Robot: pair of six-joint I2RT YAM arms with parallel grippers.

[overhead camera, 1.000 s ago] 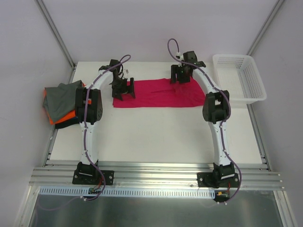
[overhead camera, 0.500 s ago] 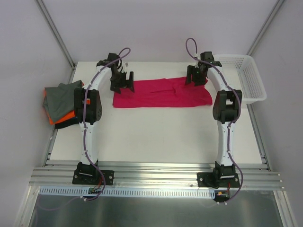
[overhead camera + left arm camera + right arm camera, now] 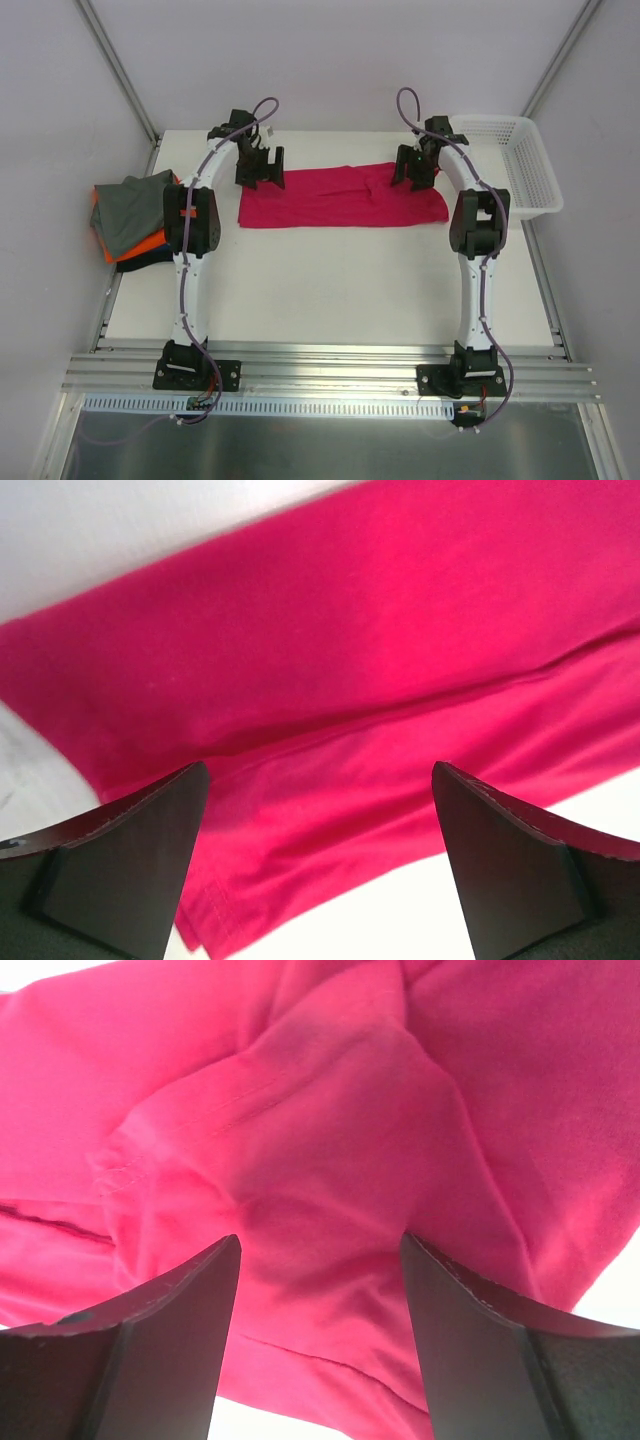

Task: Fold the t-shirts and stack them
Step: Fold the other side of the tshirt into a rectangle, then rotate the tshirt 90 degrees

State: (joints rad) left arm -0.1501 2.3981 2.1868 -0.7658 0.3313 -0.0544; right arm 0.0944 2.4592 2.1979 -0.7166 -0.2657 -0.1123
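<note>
One pink shirt (image 3: 340, 197) lies half folded, a long strip; left gripper (image 3: 260, 170) and right gripper (image 3: 413, 167) gape open, empty; other shirts (image 3: 130, 215) sit stacked, already folded.

I saw a white table (image 3: 330, 290). A pink t-shirt (image 3: 330, 200) lay flat on it near the far side, folded into a long strip. At the left edge sat a pile, with a grey t-shirt (image 3: 130, 210) on top and an orange t-shirt (image 3: 147, 245) under it. A white basket (image 3: 530, 210) stood at the far right corner.
</note>
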